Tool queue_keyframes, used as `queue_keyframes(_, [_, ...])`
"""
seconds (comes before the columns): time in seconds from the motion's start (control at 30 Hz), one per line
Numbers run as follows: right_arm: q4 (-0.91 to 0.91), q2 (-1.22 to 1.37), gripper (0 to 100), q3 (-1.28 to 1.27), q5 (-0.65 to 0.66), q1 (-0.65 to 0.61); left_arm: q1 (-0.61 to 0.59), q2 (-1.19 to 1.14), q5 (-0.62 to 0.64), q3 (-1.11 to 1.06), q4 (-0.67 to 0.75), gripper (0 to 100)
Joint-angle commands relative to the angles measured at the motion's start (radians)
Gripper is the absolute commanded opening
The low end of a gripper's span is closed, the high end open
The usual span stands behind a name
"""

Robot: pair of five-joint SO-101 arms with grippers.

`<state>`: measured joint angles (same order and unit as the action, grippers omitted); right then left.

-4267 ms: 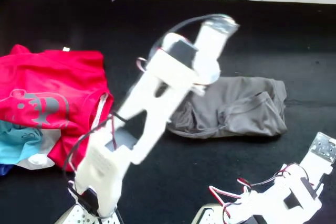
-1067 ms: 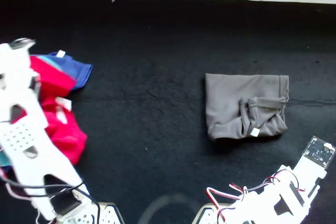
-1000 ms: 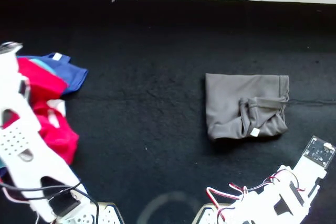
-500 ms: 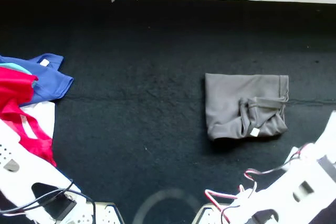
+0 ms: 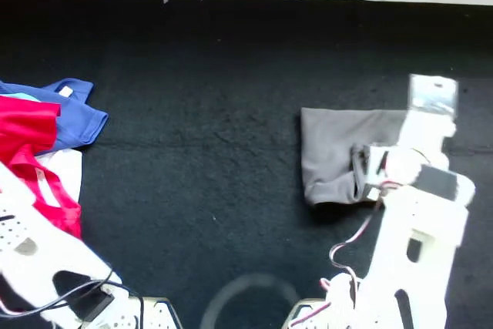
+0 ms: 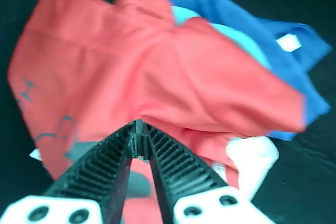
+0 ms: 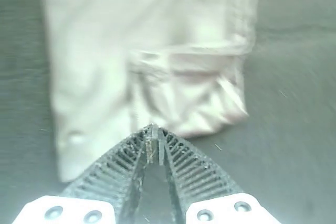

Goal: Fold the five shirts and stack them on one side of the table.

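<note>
Black worktop (image 5: 216, 75), with a loose heap at its left edge: red shirt (image 5: 27, 125) on top, blue shirt (image 5: 73, 117) and white shirt (image 5: 65, 171) poking out underneath. The grey shirt (image 5: 331, 152) sits folded square on the right side, well apart from the heap. Left hand (image 6: 139, 129) is closed above the red shirt. Right hand (image 7: 152, 132) hangs over the grey shirt, fingers pressed together.
</note>
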<state>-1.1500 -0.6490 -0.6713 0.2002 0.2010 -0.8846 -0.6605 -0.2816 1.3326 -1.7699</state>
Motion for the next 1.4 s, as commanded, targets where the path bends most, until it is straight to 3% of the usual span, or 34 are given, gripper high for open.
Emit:
queue_keyframes(0.0, [0.062,0.105,0.9,0.074,-0.023,-0.079,0.148,0.292,0.040,-0.300,-0.009,1])
queue_keyframes(0.23, [0.081,0.424,0.9,0.242,-0.018,-0.090,0.447,0.750,0.048,-1.012,0.040,1])
queue_keyframes(0.43, [0.048,0.677,0.9,0.358,-0.015,-0.090,0.575,0.885,0.048,-1.596,0.407,1])
queue_keyframes(0.6, [-0.074,0.762,0.8,0.464,-0.011,-0.074,0.608,0.891,0.046,-1.923,0.700,1])
queue_keyframes(0.77, [-0.148,0.760,0.8,0.527,0.097,0.033,0.633,0.889,0.046,-2.100,0.864,1])
queue_keyframes(0.97, [-0.259,0.759,0.7,0.602,0.135,0.157,0.688,0.889,0.046,-2.259,1.016,1])
queue_keyframes(1.17, [-0.415,0.759,0.7,0.800,0.118,0.064,0.711,0.891,0.046,-2.285,1.048,1])
queue_keyframes(1.37, [-0.358,0.766,0.7,0.897,-0.006,-0.094,0.711,0.891,0.046,-2.288,1.048,1])
